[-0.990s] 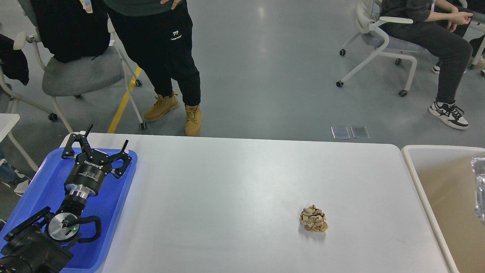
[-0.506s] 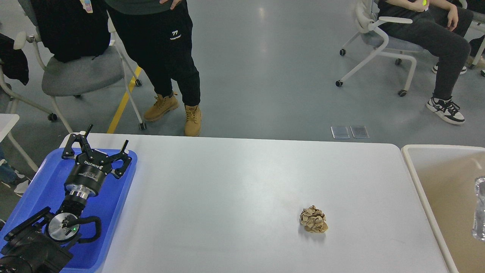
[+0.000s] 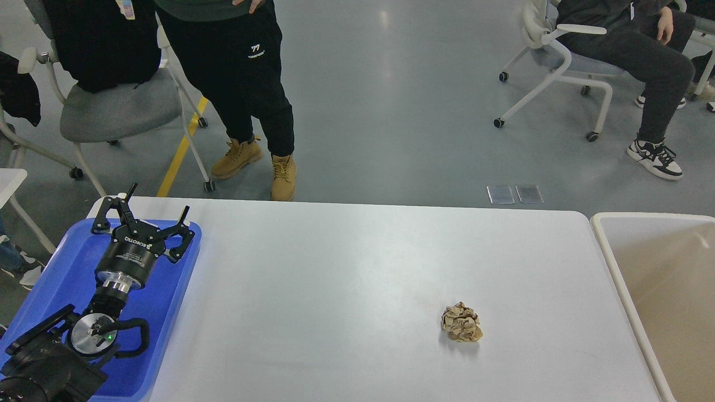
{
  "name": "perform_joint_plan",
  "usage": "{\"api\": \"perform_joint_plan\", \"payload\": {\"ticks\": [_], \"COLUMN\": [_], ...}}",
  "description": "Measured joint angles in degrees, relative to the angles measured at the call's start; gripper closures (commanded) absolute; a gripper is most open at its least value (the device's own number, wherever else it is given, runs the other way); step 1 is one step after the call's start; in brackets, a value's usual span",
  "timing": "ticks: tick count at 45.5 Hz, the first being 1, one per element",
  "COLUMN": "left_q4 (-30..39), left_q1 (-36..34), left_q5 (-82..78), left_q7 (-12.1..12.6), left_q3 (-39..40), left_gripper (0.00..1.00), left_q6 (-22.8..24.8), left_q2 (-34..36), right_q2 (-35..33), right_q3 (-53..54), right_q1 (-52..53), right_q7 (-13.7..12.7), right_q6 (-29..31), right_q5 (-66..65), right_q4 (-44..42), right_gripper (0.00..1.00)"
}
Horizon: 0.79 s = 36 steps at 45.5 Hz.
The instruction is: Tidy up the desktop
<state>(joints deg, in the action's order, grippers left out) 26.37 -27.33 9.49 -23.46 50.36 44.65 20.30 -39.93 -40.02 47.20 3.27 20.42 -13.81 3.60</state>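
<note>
The white desktop (image 3: 346,268) fills the middle of the head view. A crumpled ball of brown paper (image 3: 461,322) lies on it right of centre, toward the front. My left gripper (image 3: 158,202) is open and empty, hovering over the blue tray (image 3: 61,268) at the desktop's left end, far from the paper ball. My right gripper is out of view.
A beige bin with a cream rim (image 3: 609,251) stands against the desktop's right end. A person in tan boots (image 3: 262,162) stands just beyond the far edge. A grey chair (image 3: 111,106) is at far left; a seated person (image 3: 642,50) at far right.
A clear crinkled object at the right edge over the bin dropped lower and is now gone from view. My left arm and the paper ball have not moved.
</note>
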Motion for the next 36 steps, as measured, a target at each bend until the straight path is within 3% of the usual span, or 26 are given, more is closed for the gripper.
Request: {"api": "perform_joint_plan", "payload": {"ticks": [11, 21, 36], "left_q4": [0.01, 0.03, 0.02], "left_q1": [0.0, -0.01, 0.0], "left_q5": [0.0, 0.0, 0.0], "left_q7": [0.06, 0.1, 0.09], "left_q3": [0.0, 0.0, 0.0], "left_gripper": [0.01, 0.01, 0.01], "left_q6": [0.0, 0.0, 0.0], "left_q2": [0.0, 0.0, 0.0], "right_q2": [-4.38, -6.57, -1.08], "right_q3": [-2.26, -11.68, -23.93], "right_q1": [13.2, 31.59, 56.31], "right_q7": [-0.06, -0.07, -0.09], "right_q6": [-0.13, -0.11, 2.11], "right_q5": [-0.18, 0.05, 0.22], "right_q4": [10.93, 24.35, 42.15], "right_gripper": [0.0, 0.0, 0.0]}}
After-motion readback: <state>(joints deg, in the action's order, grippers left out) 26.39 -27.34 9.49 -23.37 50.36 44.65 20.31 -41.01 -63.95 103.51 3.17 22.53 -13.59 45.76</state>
